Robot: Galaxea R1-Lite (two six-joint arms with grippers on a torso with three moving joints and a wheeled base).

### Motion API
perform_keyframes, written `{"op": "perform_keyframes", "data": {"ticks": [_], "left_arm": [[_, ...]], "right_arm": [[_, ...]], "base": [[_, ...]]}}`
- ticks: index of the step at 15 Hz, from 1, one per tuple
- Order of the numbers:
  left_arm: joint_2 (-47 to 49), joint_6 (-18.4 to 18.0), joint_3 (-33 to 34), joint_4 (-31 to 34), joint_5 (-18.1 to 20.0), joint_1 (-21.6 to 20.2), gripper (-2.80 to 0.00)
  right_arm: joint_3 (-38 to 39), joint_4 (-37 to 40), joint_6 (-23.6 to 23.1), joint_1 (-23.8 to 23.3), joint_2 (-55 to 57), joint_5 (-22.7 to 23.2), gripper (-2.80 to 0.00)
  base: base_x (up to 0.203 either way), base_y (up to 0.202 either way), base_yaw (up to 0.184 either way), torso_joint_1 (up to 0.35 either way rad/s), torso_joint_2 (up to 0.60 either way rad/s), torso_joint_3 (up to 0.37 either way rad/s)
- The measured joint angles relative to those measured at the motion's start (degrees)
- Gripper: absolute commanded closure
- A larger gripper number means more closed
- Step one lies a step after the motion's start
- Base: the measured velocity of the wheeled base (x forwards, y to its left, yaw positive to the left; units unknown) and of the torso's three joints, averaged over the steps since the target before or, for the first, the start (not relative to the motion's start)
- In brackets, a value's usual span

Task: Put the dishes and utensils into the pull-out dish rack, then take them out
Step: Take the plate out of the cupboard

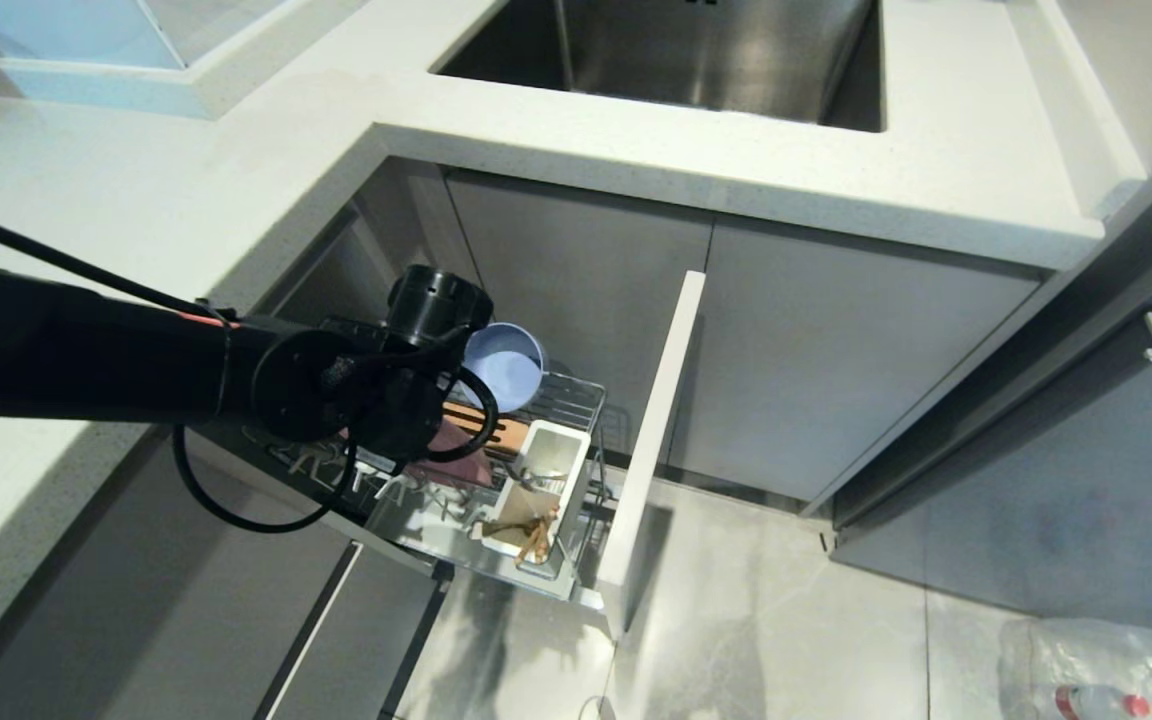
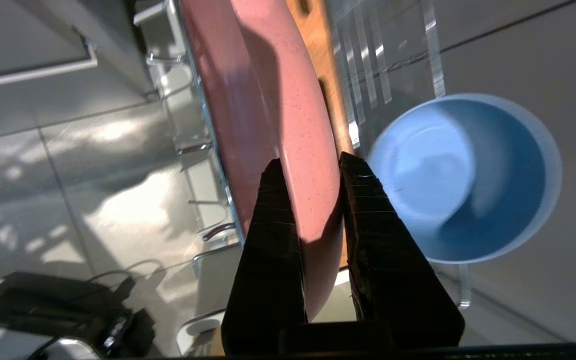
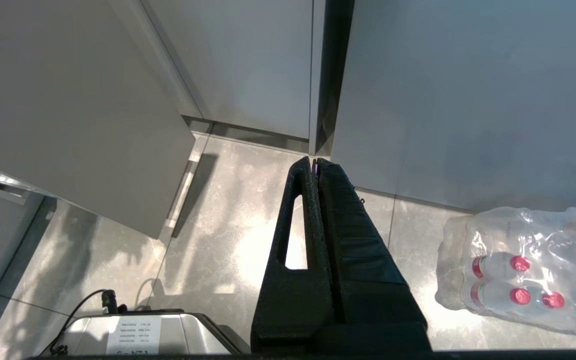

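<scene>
Left wrist view has the left gripper clamped on the rim of the pink plate, one finger on each face, so it's def grasping it. Plate stands on edge in the pull-out dish rack, running straight away from the fingers. Just beside it on the far side from the wire prongs is the wooden strip w/ slots, and past that the blue-grey bowl, tipped so its inside faces the cam. Bowl is close to the outer finger but not touching it afaict.

Head view: left arm reaches in from the left and covers most of the rack, only a sliver of the plate peeks out under the wrist. Bowl sits at the back of the rack, right next to the wrist. White utensil cup is toward the front right w/ the chopsticks in its near end and something silvery further back, too small to say if fork or spoon. Grey front panel stands just right of the cup. Counter w/ sink above.

Right gripper hangs parked over the floor, fingers pressed together, nothing in them. Wrapped pack of bottles lies on the floor near it.
</scene>
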State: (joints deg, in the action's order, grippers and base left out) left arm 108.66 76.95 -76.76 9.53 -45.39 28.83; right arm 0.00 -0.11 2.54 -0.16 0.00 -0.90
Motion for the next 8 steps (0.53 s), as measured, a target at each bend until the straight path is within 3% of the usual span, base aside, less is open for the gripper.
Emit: {"op": "perform_keyframes", "data": {"ticks": [4, 8], "left_arm": [[-5.36, -0.78, -0.33, 0.33, -3.19, 3.68, 0.0], [-11.96, -2.89, -1.36, 1.19, -3.17, 10.44, 0.0]], "right_arm": [[0.0, -0.02, 0.0, -0.02, 0.0, 0.0, 0.0], [0.0, -0.04, 0.0, -0.02, 0.0, 0.0, 0.0]], "base": [[0.0, 0.0, 0.0, 0.0, 0.0, 0.0], [0.0, 0.0, 0.0, 0.0, 0.0, 0.0]]}}
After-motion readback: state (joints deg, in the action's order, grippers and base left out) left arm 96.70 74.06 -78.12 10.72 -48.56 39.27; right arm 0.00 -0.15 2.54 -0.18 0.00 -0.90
